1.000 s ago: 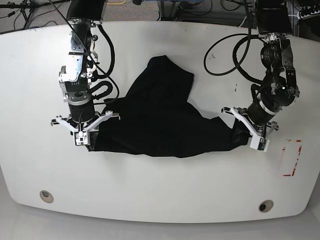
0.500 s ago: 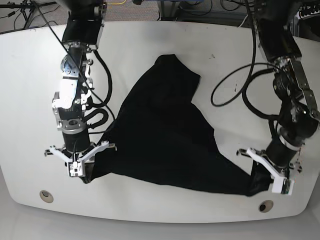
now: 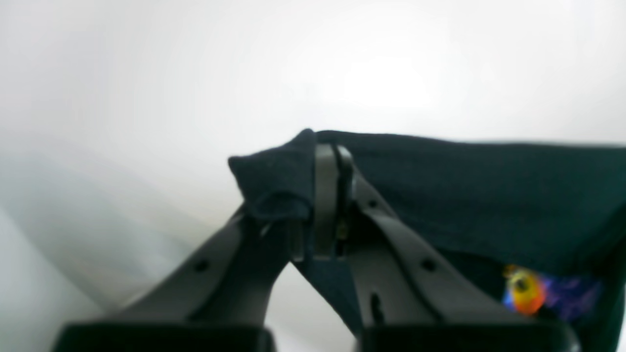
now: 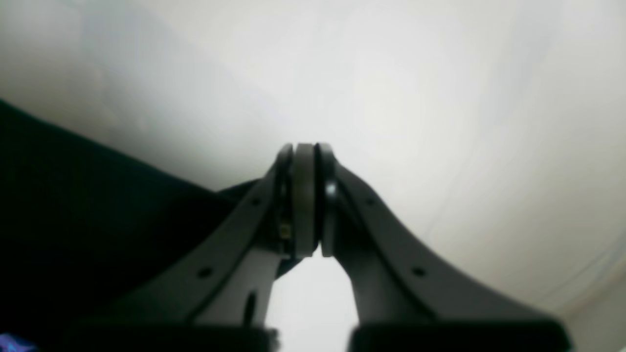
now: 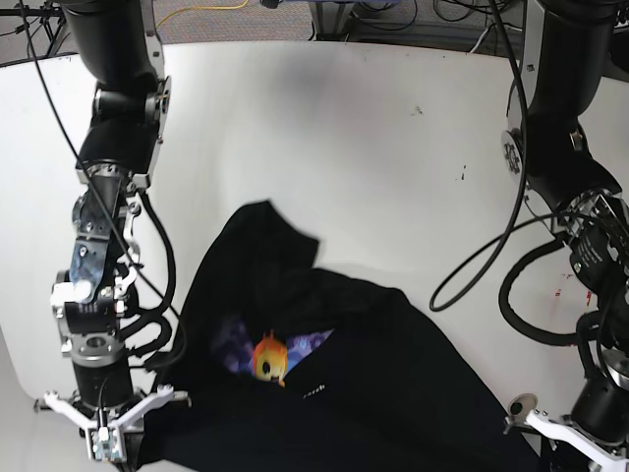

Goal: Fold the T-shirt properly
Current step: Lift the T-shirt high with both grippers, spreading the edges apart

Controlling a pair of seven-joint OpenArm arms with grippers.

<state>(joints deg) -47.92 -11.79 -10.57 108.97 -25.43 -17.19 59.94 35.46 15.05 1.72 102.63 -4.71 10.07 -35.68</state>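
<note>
The black T-shirt (image 5: 393, 393) hangs bunched over the table's front part, and an orange and purple print (image 5: 270, 359) shows in an open fold. My right gripper (image 5: 105, 447) is at the shirt's lower left corner. In the right wrist view it (image 4: 304, 156) is shut, with black cloth (image 4: 73, 220) running off behind its left finger. My left gripper (image 5: 570, 440) is at the lower right edge of the base view. The left wrist view shows it (image 3: 332, 161) shut on a corner of the shirt (image 3: 274, 181), and the print (image 3: 523, 293) shows low at the right.
The white table (image 5: 393, 147) reaches far back. A round hole (image 5: 521, 401) sits in the tabletop by my left gripper. Small red marks (image 5: 565, 280) lie at the right. Black cables (image 5: 472, 285) loop beside the right-hand arm.
Both grippers have moved toward the table's front edge, drawing the shirt with them. The cloth has opened up and the print now shows.
</note>
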